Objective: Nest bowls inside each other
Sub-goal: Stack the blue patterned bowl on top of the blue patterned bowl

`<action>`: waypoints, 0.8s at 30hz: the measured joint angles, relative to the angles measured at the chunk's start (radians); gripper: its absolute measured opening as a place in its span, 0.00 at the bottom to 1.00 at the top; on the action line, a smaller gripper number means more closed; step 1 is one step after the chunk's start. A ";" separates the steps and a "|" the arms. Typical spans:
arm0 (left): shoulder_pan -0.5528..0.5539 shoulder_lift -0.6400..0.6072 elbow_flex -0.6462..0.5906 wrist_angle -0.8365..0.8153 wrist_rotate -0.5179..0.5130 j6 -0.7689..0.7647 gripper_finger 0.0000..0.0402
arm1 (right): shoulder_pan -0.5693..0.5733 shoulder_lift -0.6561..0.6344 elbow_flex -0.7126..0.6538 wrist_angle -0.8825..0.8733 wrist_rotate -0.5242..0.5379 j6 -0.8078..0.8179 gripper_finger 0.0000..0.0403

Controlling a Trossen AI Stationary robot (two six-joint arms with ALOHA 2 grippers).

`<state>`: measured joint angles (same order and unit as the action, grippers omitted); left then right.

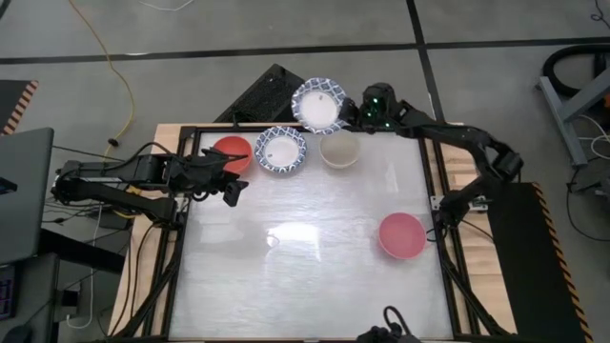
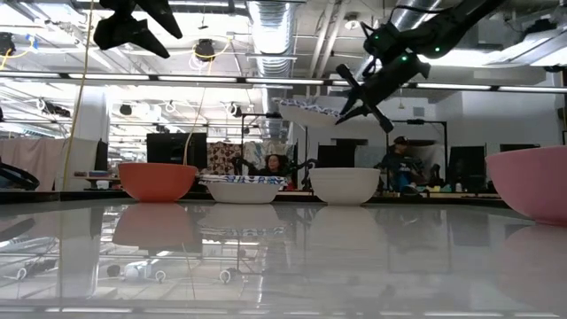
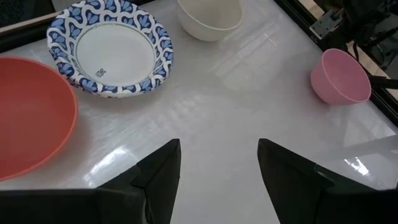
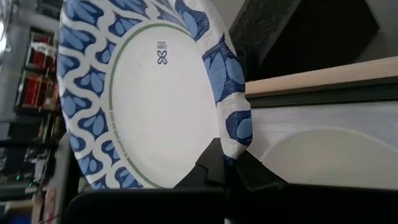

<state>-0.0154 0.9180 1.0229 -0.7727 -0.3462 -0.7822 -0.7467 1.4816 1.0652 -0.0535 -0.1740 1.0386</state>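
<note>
1. We see the right hand (image 1: 345, 111) raised above the far edge of the bench (image 1: 315, 276), its fingers pinched tight on the rim of a white paper bowl with a blue-patterned rim (image 1: 317, 104).
2. In the low view that held bowl (image 2: 310, 112) hangs clear of the surface, roughly level, above the gap between the two middle bowls standing in the far row.
3. In the right wrist view the dark fingers (image 4: 219, 168) grip the blue rim of the held bowl (image 4: 155, 93), with the cream bowl's rim (image 4: 323, 152) showing beyond it.
4. We see the left hand (image 1: 224, 176) near the far left corner of the bench, just beside the red bowl, its fingers (image 3: 158, 180) spread apart and holding nothing.
5. A round red bowl (image 1: 232, 154) stands at the far left corner.
6. Just beside it along the far edge sits a second white paper bowl with a blue-patterned rim (image 1: 281, 150); we cannot tell whether other bowls lie under it.
7. A plain cream round bowl (image 1: 338, 150) stands next in that row, near the middle of the far edge.
8. A round pink bowl (image 1: 401, 235) stands alone close to the right edge, well apart from the others.
</note>
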 joint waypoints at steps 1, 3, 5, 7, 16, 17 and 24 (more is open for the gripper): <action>0.000 0.000 0.000 0.000 0.000 -0.001 0.51 | 0.001 0.013 0.014 -0.001 -0.015 -0.003 0.02; 0.000 0.000 0.000 0.000 -0.002 -0.008 0.51 | 0.002 0.036 0.042 0.000 -0.044 -0.017 0.02; 0.000 0.000 0.000 0.000 -0.003 -0.013 0.51 | 0.008 0.061 0.071 -0.001 -0.065 -0.025 0.02; 0.000 0.000 0.000 0.000 -0.004 -0.015 0.51 | 0.013 0.080 0.096 -0.001 -0.073 -0.028 0.02; 0.000 0.000 0.000 -0.001 -0.005 -0.026 0.51 | 0.040 0.159 0.192 -0.001 -0.117 -0.055 0.02; 0.000 0.000 0.000 -0.001 -0.005 -0.026 0.51 | 0.043 0.163 0.198 0.001 -0.117 -0.056 0.02; 0.000 0.000 0.000 0.000 -0.006 -0.031 0.51 | 0.063 0.176 0.210 0.001 -0.116 -0.069 0.02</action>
<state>-0.0154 0.9180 1.0229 -0.7731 -0.3519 -0.8127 -0.6839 1.6581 1.2751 -0.0526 -0.2897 0.9692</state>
